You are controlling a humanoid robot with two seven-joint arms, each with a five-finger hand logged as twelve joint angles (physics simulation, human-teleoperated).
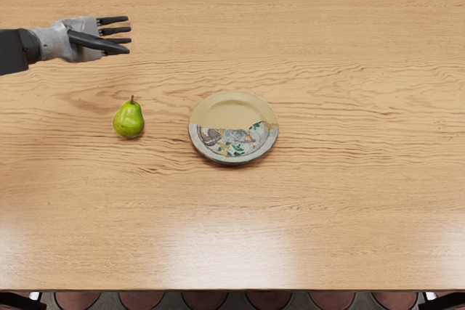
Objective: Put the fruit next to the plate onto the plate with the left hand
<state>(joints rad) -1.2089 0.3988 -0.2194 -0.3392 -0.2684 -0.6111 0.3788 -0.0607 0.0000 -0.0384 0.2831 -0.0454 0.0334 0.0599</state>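
Note:
A green pear (128, 119) stands upright on the wooden table, a short way left of a round plate (233, 127) with a beige top half and a patterned lower half. The plate holds nothing. My left hand (102, 36) comes in from the left edge and hovers above the table's far left, well behind the pear. Its fingers are stretched out and spread, pointing right, with nothing in them. No right arm shows.
The wooden table (341, 201) fills the view, with its front edge near the bottom and its back edge near the top against a dark wall. Chair tops peek out below the front edge.

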